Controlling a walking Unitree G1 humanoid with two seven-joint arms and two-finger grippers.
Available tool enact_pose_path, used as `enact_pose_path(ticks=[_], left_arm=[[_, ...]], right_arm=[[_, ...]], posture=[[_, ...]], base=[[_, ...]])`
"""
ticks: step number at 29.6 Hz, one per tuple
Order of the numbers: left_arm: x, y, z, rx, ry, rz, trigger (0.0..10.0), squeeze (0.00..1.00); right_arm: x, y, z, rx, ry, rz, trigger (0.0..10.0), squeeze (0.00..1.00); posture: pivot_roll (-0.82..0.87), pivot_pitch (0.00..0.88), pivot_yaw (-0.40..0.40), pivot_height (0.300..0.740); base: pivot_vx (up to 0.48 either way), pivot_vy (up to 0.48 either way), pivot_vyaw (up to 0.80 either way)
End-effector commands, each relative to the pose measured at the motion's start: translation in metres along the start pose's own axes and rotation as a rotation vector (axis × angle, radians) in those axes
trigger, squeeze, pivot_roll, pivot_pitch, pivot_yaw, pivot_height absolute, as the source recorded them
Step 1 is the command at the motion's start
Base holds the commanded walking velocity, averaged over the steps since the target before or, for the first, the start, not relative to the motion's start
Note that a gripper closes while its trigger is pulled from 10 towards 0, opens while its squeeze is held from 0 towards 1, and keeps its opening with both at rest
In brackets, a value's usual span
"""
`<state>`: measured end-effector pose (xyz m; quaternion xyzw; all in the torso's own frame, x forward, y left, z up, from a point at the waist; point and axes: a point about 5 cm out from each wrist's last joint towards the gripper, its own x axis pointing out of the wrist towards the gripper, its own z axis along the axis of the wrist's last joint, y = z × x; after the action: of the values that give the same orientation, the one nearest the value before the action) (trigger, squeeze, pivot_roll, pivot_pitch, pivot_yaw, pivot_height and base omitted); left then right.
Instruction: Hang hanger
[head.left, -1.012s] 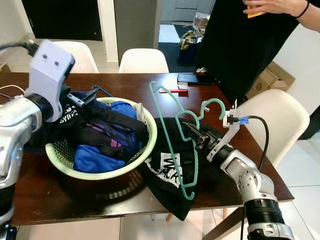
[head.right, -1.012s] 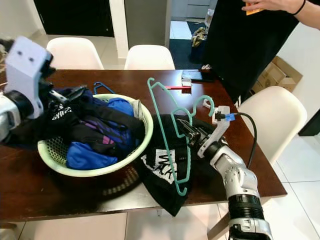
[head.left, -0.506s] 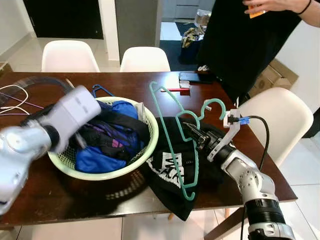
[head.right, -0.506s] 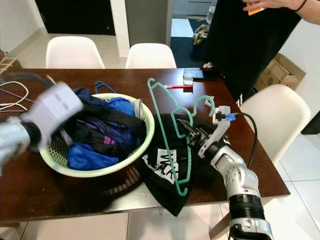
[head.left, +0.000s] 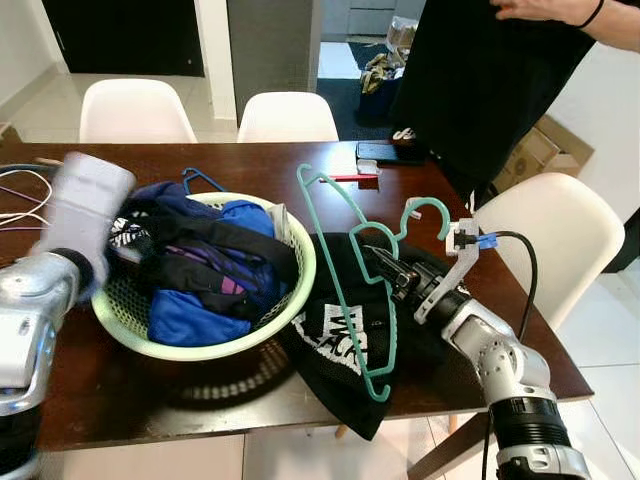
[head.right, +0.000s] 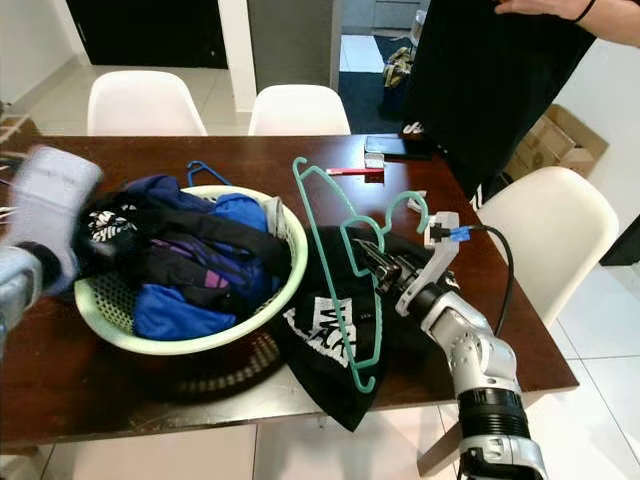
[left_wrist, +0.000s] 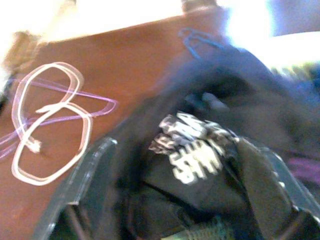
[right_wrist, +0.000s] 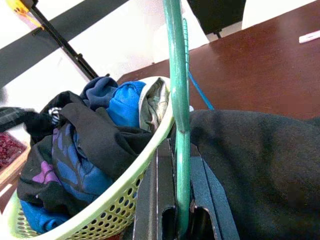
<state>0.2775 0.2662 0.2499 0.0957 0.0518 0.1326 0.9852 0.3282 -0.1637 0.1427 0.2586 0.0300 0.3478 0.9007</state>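
Note:
A teal hanger stands tilted over a black printed garment on the brown table, and my right gripper is shut on its upper part, by the neck below the hook. The right wrist view shows the hanger's bar clamped between the black fingers. My left arm is blurred at the left rim of the green basket. My left gripper is open, its fingers spread around a black cloth with white lettering in the basket.
The basket holds blue, purple and black clothes. A blue hanger lies behind it, white cables to its left. A phone and red pen lie farther back. A person stands at the far right with a hand in front of a black cloth. White chairs surround the table.
My left arm has swung from raised beside the basket, down across its front, to its left rim. The right gripper and the teal hanger have stayed put.

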Motion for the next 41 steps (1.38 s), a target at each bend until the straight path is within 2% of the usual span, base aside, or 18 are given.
enact_pose_path(ticks=[1,3,4,5,9,11,12,17,18,22,24,28,30,31,36,37,41], left_arm=[[-0.008,0.012,0.0,-0.119,-0.059,0.13,10.0,0.0],[-0.008,0.012,0.0,-0.119,-0.059,0.13,10.0,0.0],[-0.015,0.018,-0.004,-0.19,-0.089,0.213,10.0,0.0],[-0.021,0.021,-0.009,-0.212,-0.091,0.264,10.0,0.0],[-0.026,0.023,-0.023,-0.239,-0.05,0.31,10.0,0.0],[-0.026,0.023,-0.023,-0.239,-0.05,0.31,10.0,0.0],[-0.025,0.023,-0.037,-0.275,0.005,0.332,10.0,0.0],[-0.02,0.024,-0.048,-0.313,0.042,0.335,10.0,0.0],[-0.013,0.03,-0.055,-0.347,0.055,0.331,10.0,0.0],[-0.006,0.033,-0.06,-0.379,0.063,0.323,10.0,0.0],[0.001,0.035,-0.063,-0.439,0.067,0.321,10.0,0.0],[0.008,0.035,-0.059,-0.387,0.049,0.299,10.0,0.0],[0.014,0.027,-0.06,-0.402,0.063,0.23,10.0,0.0],[0.015,0.022,-0.054,-0.382,0.038,0.195,10.0,0.0],[0.016,0.019,-0.05,-0.368,0.017,0.173,10.0,0.0],[0.017,0.006,-0.042,-0.325,-0.008,0.103,10.0,0.0],[0.017,-0.001,-0.042,-0.299,0.0,0.076,10.0,0.0]], right_arm=[[-0.002,0.001,-0.001,0.0,0.01,0.006,10.0,0.0],[-0.002,0.001,-0.001,0.0,0.01,0.006,10.0,0.0],[-0.003,0.001,-0.001,0.0,0.012,0.007,10.0,0.0],[-0.003,0.001,-0.001,0.0,0.014,0.008,10.0,0.0],[-0.002,0.001,-0.001,-0.001,0.02,0.01,10.0,0.0],[-0.002,0.001,-0.001,-0.001,0.02,0.01,10.0,0.0],[-0.002,0.001,-0.001,-0.001,0.022,0.012,10.0,0.0],[-0.001,0.001,0.0,0.0,0.021,0.011,10.0,0.0],[-0.001,0.001,0.0,-0.001,0.02,0.01,10.0,0.0],[-0.001,0.001,0.0,-0.001,0.02,0.011,10.0,0.0],[-0.001,0.001,0.0,-0.004,0.021,0.011,10.0,0.0],[-0.002,0.001,0.0,-0.009,0.021,0.008,10.0,0.0],[-0.002,0.0,0.0,-0.009,0.02,0.005,10.0,0.0],[-0.002,0.0,0.001,-0.01,0.02,0.004,10.0,0.0],[-0.003,0.0,0.001,-0.01,0.02,0.004,10.0,0.0],[-0.003,0.0,0.001,-0.011,0.021,0.003,10.0,0.0],[-0.002,0.0,0.001,-0.01,0.022,0.003,10.0,0.0]], posture=[[0.07,0.063,-0.058,0.74],[0.07,0.063,-0.058,0.74],[0.07,0.064,-0.06,0.74],[0.08,0.063,-0.064,0.74],[0.08,0.065,-0.068,0.74],[0.08,0.065,-0.068,0.74],[0.08,0.063,-0.071,0.74],[0.08,0.065,-0.072,0.74],[0.08,0.064,-0.076,0.74],[0.07,0.062,-0.076,0.74],[0.07,0.058,-0.077,0.74],[0.07,0.059,-0.076,0.74],[0.06,0.061,-0.079,0.74],[0.06,0.062,-0.079,0.74],[0.06,0.062,-0.079,0.74],[0.06,0.066,-0.082,0.74],[0.06,0.066,-0.082,0.74]], base=[[0.0,0.0,0.0],[0.0,0.0,0.0],[0.0,0.0,0.0],[0.0,0.0,0.0],[0.0,0.0,0.0],[0.0,0.0,0.0],[0.0,0.0,0.0],[0.0,0.0,0.0],[0.0,0.0,0.0],[0.0,0.0,0.0],[0.0,0.0,0.0],[0.0,0.0,0.0],[0.0,0.0,0.0],[0.0,0.0,0.0],[0.0,0.0,0.0],[0.0,0.0,0.0],[0.0,0.0,0.0]])
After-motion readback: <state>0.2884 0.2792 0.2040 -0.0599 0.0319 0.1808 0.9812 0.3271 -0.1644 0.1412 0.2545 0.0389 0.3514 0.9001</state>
